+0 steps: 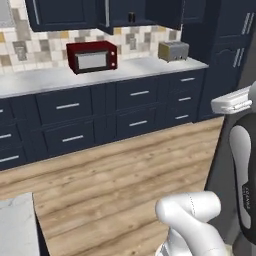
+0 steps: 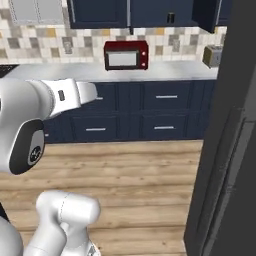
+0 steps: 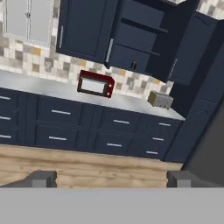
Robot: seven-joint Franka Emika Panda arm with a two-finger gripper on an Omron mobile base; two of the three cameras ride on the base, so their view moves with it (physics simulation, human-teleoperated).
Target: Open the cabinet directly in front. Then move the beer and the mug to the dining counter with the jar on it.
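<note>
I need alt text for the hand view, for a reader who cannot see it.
An open navy wall cabinet with shelves hangs above a pale worktop holding a red microwave and a toaster; navy drawers stand below.

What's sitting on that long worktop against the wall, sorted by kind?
Red microwave: 1
Silver toaster: 1
Total: 2, both standing on the worktop

Red microwave (image 2: 126, 55) on marble worktop (image 2: 165, 71) — navy drawers (image 2: 165, 97) below.
</note>
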